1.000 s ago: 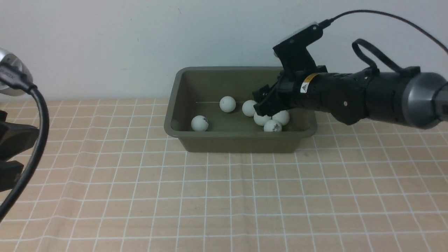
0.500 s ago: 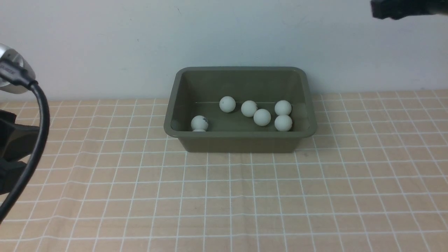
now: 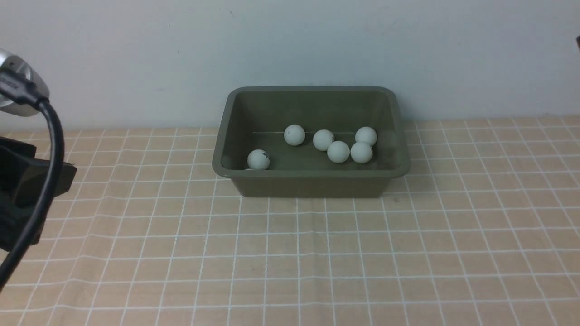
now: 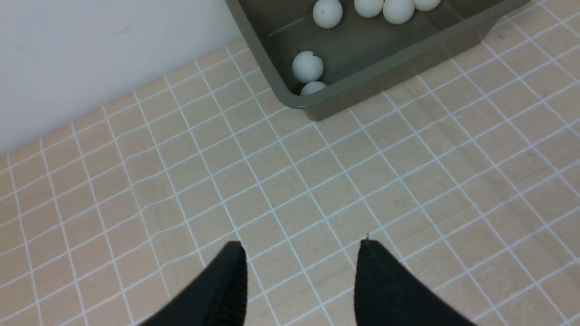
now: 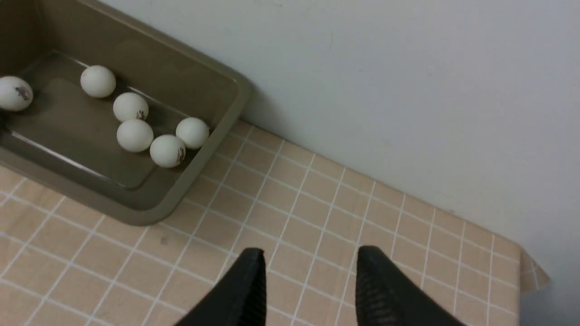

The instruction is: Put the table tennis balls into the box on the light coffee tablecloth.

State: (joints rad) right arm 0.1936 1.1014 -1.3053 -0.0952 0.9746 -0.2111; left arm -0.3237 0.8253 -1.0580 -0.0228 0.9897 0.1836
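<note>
Box: olive-green, stands on the checked tan cloth that covers the worktop, with its far side close to the pale wall.

Balls: 6 white ones show plainly inside the box in the front view.
- 1 near the front left corner, with a dark mark on it.
- 1 further back, left of centre.
- 4 bunched toward the right. Neighbours in this bunch touch or nearly touch.

The left wrist view adds ball 7, tucked against the box's near wall just beside the marked ball and half hidden by the rim. All 7 lie on the box floor; the cloth around it carries no ball.

Left tool: both black fingers stand apart, bare cloth showing between them, nothing gripped. It hangs over the cloth, well apart from the box's left front corner. In the front view only part of this arm's body and a black cable show at the left edge.

Right tool: fingers apart, cloth visible in the gap, nothing held. It sits above the cloth beyond the box's right end, clear of the rim.
</note>
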